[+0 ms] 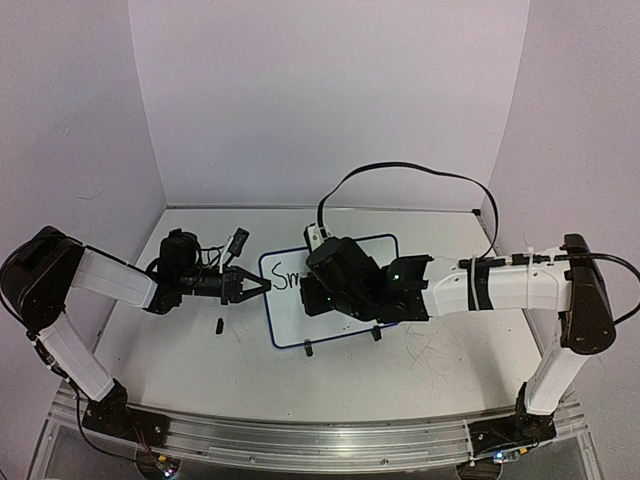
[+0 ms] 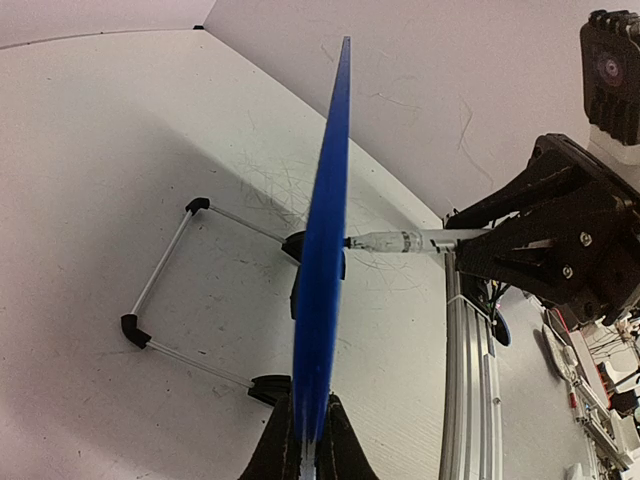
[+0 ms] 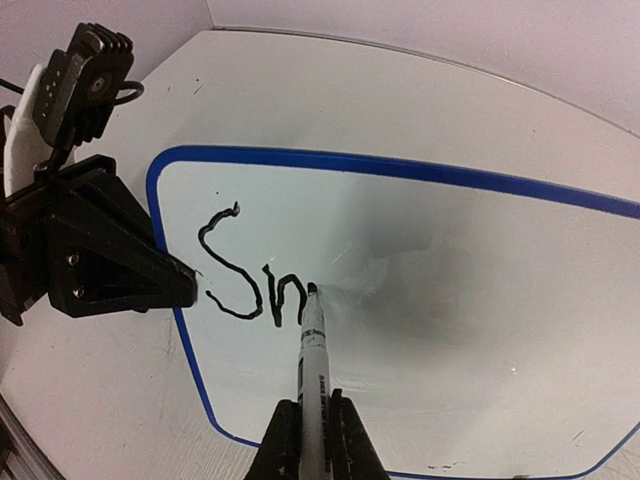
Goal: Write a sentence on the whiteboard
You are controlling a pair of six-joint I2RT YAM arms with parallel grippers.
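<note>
The whiteboard [image 1: 300, 318], white with a blue rim, stands tilted on two black clip feet at the table's middle. Black lettering [image 1: 285, 278] at its top left reads "Sn" in the right wrist view [image 3: 240, 280]. My left gripper [image 1: 255, 285] is shut on the board's left edge; the left wrist view shows the blue rim [image 2: 325, 230] edge-on between its jaws [image 2: 308, 450]. My right gripper [image 1: 335, 285] is shut on a white marker [image 3: 315, 350], whose black tip touches the board at the end of the last stroke. The marker also shows in the left wrist view [image 2: 400, 242].
A small black cap [image 1: 218, 324] lies on the table left of the board. The board's wire stand [image 2: 170, 290] rests behind it. Faint grey scratches [image 1: 440, 350] mark the table at right. A black cable [image 1: 400, 172] loops over the back. A metal rail [image 1: 300, 435] runs along the near edge.
</note>
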